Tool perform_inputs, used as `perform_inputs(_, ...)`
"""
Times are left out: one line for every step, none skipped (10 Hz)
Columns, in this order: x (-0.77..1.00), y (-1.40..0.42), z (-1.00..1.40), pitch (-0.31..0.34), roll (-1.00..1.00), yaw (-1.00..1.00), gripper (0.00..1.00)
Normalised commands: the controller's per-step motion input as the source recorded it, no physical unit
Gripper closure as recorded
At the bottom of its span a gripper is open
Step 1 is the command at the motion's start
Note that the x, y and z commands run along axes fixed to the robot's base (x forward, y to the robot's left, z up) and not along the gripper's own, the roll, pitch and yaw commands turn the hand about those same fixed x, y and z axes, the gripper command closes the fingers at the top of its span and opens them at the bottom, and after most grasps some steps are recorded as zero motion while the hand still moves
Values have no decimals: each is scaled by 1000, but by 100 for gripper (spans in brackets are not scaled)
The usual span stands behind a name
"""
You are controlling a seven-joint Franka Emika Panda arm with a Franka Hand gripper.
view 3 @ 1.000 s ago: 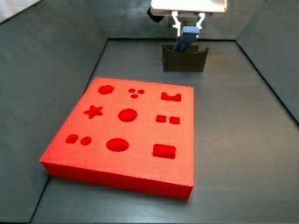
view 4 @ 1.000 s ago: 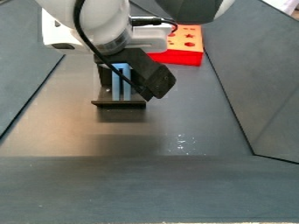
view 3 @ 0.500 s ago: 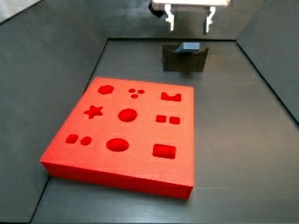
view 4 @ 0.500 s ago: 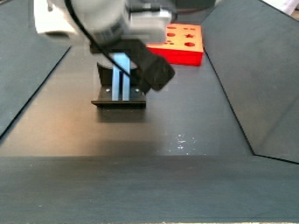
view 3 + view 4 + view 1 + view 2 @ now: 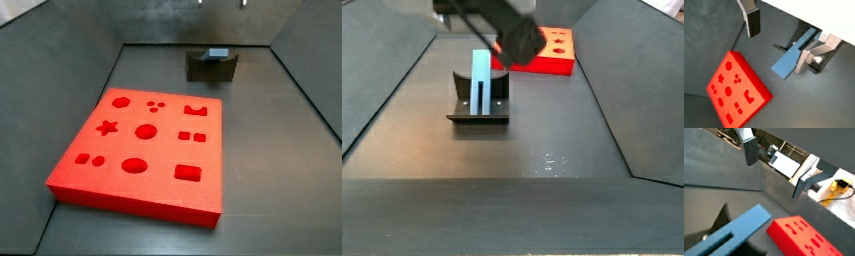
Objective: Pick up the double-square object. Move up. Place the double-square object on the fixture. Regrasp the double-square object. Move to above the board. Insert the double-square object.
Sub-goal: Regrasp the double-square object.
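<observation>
The double-square object (image 5: 482, 78) is a slate-blue bar leaning in the notch of the dark fixture (image 5: 480, 117), free of any grip. In a side view only its top end (image 5: 214, 53) shows above the fixture (image 5: 210, 68). My gripper (image 5: 781, 40) hangs above it, open, with nothing between the fingers (image 5: 753, 22). The bar (image 5: 791, 60) shows below them in both wrist views. The gripper (image 5: 777, 167) stands wide apart over the bar (image 5: 734, 230). The red board (image 5: 144, 140) with shaped cutouts lies flat, apart from the fixture.
Dark sloped walls (image 5: 80, 70) enclose the grey floor on all sides. The board (image 5: 545, 52) lies beyond the fixture. The arm's dark wrist housing (image 5: 513, 28) hangs over the bar. A small wet-looking speck (image 5: 549, 160) marks the floor.
The gripper opened, let go of the double-square object, and rose; it now sits almost out of a side view's top. The bar stayed leaning in the fixture.
</observation>
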Motion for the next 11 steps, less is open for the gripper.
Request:
perform_inputs(-29, 12, 270, 32, 31, -12, 0)
perform_inputs(29, -1000, 556, 39, 1000, 42, 0)
perform_inputs(30, -1000, 518, 38, 1000, 43, 0)
perform_inputs(9, -1000, 497, 33, 1000, 42, 0)
perform_inputs(-50, -898, 289, 23, 1000, 42, 0)
perform_inputs(-57, -726, 138, 19, 1000, 41, 0)
perform_inputs(-51, -542, 82, 15, 1000, 42, 0)
perform_inputs(-46, -273, 53, 12, 1000, 42, 0)
perform_inputs(-42, -85, 30, 9, 1000, 43, 0)
perform_inputs(-41, -38, 27, 8, 1000, 43, 0)
perform_inputs(-35, -41, 10, 2, 1000, 44, 0)
